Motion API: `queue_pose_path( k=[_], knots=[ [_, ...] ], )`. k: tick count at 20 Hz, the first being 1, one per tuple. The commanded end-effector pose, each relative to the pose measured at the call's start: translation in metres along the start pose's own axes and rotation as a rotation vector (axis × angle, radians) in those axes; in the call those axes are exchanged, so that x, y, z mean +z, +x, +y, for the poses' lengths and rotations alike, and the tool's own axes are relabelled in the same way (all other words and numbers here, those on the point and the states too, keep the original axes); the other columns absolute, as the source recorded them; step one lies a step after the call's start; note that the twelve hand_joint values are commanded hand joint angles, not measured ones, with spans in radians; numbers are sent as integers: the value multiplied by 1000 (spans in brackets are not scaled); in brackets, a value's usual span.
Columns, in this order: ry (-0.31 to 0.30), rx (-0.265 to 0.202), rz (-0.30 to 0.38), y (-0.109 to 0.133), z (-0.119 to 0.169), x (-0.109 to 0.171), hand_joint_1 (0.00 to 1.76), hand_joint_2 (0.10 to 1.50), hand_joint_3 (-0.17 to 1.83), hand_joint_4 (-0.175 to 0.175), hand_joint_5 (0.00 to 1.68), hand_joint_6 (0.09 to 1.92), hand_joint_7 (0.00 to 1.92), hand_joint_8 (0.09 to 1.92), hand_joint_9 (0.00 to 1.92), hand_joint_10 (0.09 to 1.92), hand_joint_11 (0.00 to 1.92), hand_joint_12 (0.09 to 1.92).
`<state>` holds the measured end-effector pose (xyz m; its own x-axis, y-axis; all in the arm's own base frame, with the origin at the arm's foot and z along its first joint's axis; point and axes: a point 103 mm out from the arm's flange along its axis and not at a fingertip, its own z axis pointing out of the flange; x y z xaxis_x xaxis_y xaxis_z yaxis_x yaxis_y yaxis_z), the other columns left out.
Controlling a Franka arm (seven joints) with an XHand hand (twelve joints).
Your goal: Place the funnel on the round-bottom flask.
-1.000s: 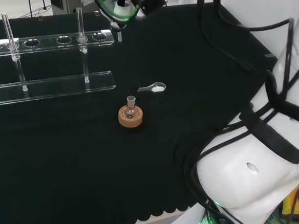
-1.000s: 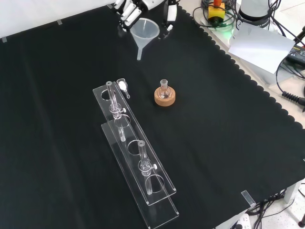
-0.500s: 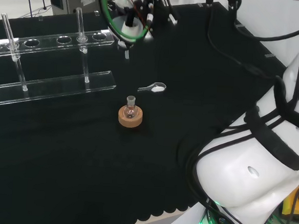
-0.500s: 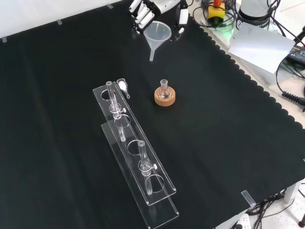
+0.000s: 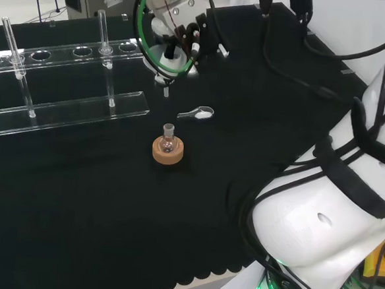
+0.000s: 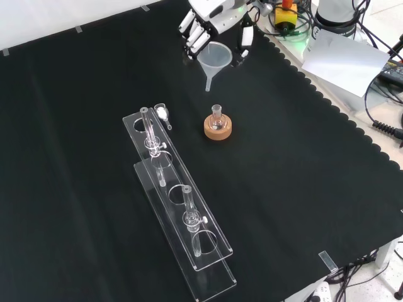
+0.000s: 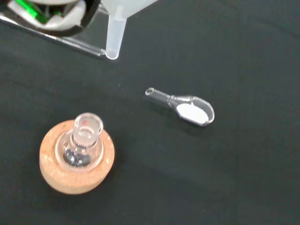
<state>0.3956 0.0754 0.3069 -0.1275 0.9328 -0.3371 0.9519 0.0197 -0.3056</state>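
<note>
A clear plastic funnel point(image 6: 215, 61) hangs above the cloth with its stem pointing down, and the hand point(image 6: 214, 19) is shut on its rim. In the head view the funnel point(image 5: 166, 62) hangs under the hand point(image 5: 187, 32), farther off than the flask. A small round-bottom flask point(image 6: 216, 119) stands upright on a cork ring point(image 6: 218, 129) mid-cloth; in the head view the flask point(image 5: 168, 137) sits on the ring point(image 5: 168, 150). In the wrist view the funnel's stem point(image 7: 114, 37) is apart from the flask's open neck point(image 7: 87, 127) and above it.
A small glass scoop point(image 6: 162, 113) with white powder lies beside the flask, also in the wrist view point(image 7: 185, 107). A long clear tube rack point(image 6: 179, 207) holding tubes stretches along the cloth. The cloth's scalloped edge point(image 6: 327, 107) and cables lie at the front view's right.
The hand has carried the funnel across the cloth toward the flask and lower, from the far edge to a spot near the scoop. The flask and rack have not moved.
</note>
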Motion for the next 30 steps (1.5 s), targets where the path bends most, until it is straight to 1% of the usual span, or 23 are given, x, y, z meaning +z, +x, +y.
queue_pose_path(
  k=[1, 8, 10, 17, 30],
  knots=[
    [35, -8, 8, 5, 2, 23, 890, 709, 721, -29, 682, 918, 697, 773, 985, 548, 570, 1247],
    [54, -13, 20, 6, 2, 41, 890, 712, 720, -31, 680, 919, 691, 776, 983, 550, 570, 1247],
    [49, -15, 22, 7, 2, 44, 890, 712, 719, -31, 680, 920, 690, 777, 981, 551, 569, 1247],
    [60, -25, 25, 10, 2, 51, 891, 711, 718, -32, 679, 920, 686, 780, 974, 553, 560, 1248],
    [71, -22, 24, 14, 8, 58, 891, 710, 720, -32, 679, 920, 680, 787, 967, 564, 553, 1257]
  ],
)
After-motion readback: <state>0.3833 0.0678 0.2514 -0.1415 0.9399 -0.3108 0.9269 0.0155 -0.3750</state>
